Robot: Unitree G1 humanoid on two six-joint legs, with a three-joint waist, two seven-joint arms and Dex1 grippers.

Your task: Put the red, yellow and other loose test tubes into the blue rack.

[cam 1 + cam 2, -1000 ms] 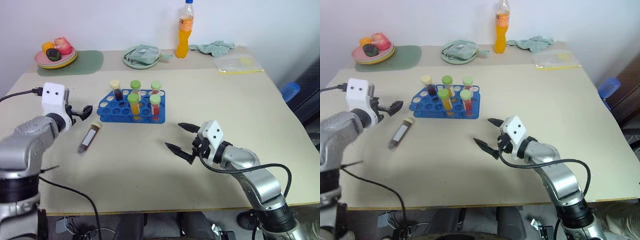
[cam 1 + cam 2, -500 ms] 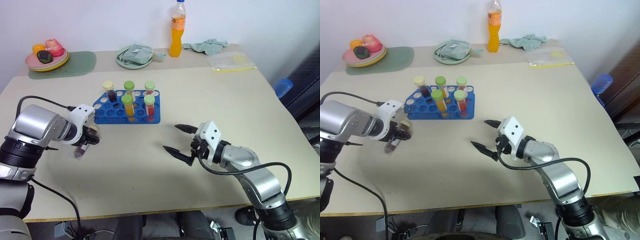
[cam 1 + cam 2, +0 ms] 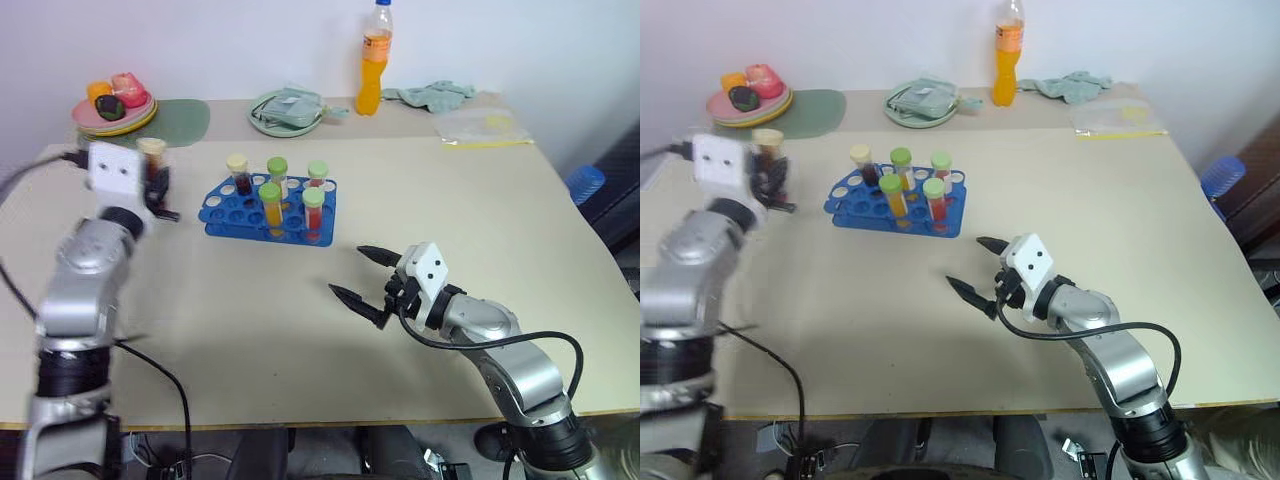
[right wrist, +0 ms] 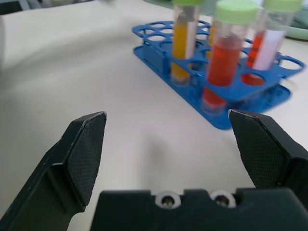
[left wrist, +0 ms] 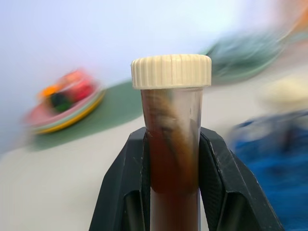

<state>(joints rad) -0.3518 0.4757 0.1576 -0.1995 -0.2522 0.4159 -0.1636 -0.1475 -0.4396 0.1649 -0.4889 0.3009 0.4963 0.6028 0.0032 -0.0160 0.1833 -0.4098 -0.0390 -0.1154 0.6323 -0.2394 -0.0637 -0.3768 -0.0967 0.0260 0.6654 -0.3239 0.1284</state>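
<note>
Head views: left gripper is up off the table, clamped on a maroon tube with a cream cap, held upright, just left of the blue rack. Rack already has 5 capped tubes standing: 1 dark with cream cap, 2 yellow-orange, 2 red. Right gripper sits low over the table near the rack's right end, jaws spread wide, nothing in them. Left wrist view: both fingers pinch the maroon tube on its body just below the cream cap; cap sticks clear above the fingertips, tube looks straight between the pads. Right wrist view: fingers fully apart, empty; rack well ahead of them, red tube and yellow-orange tube standing in the near rows. Handling, my read: tube is light, rigid, smooth plastic, so it can slip or swivel in a 2-pad pinch. The grip under the cap is fine, but the lower end must stay free and plumb to drop into an open hole.
</note>
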